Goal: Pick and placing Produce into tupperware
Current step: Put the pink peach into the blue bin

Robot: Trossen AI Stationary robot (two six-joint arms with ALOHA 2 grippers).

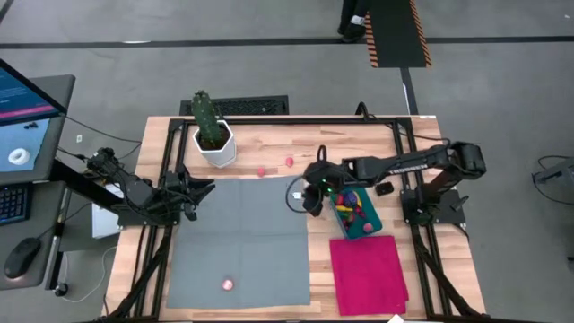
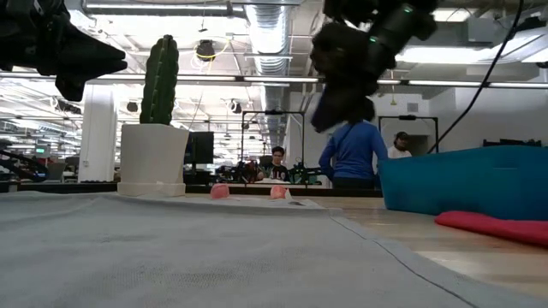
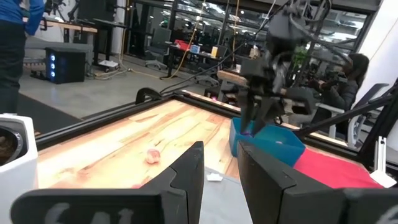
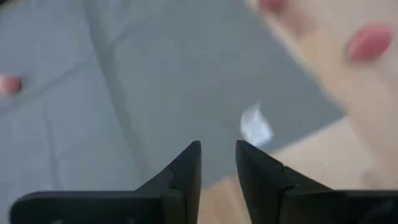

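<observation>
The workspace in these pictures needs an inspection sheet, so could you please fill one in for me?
Surface: wooden table with a grey mat and a magenta cloth.
Job's things: teal tub holding several produce pieces; three pink pieces remain out, two on the wood, one on the mat.
Clutter: cactus in a white pot; small white scrap at the mat edge.
Grippers: right gripper beside the tub, empty, a narrow gap between its fingers; left gripper waits at the mat's left edge.
Cables: run along both arms.
Surroundings: people beyond the table; monitor at left.
</observation>
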